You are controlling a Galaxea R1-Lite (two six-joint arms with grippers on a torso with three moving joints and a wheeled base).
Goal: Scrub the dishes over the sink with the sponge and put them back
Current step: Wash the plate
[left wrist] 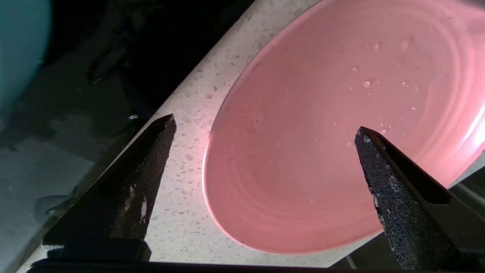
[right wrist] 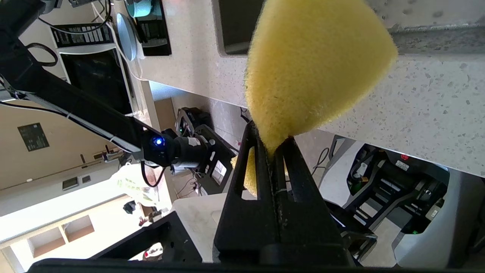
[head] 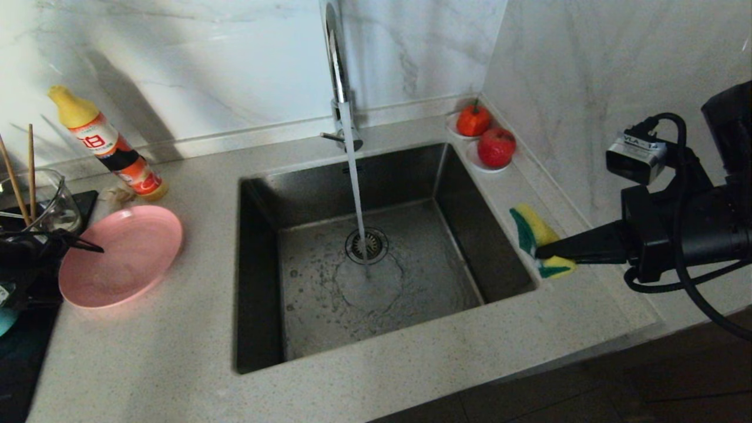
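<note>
The pink plate [head: 126, 255] lies on the counter left of the sink [head: 264, 194], wet with droplets [left wrist: 322, 125]. My left gripper [head: 79, 242] hovers at the plate's left rim, open wide [left wrist: 265, 131]. One finger stands over the counter, the other over the plate, and nothing is gripped. A bit of the teal bowl [left wrist: 19, 49] shows beyond it. My right gripper [head: 543, 252] is shut on the yellow-and-green sponge [head: 531, 230], held just above the counter at the sink's right rim. In the right wrist view the sponge [right wrist: 314, 64] bulges out past the pinched jaws [right wrist: 274, 146].
Water runs from the chrome tap [head: 338, 76] onto the drain [head: 367, 244]. An orange bottle [head: 111, 147] and a glass cup with chopsticks [head: 41, 200] stand behind the plate. Two red fruits on saucers [head: 496, 147] sit in the back right corner. A wall rises on the right.
</note>
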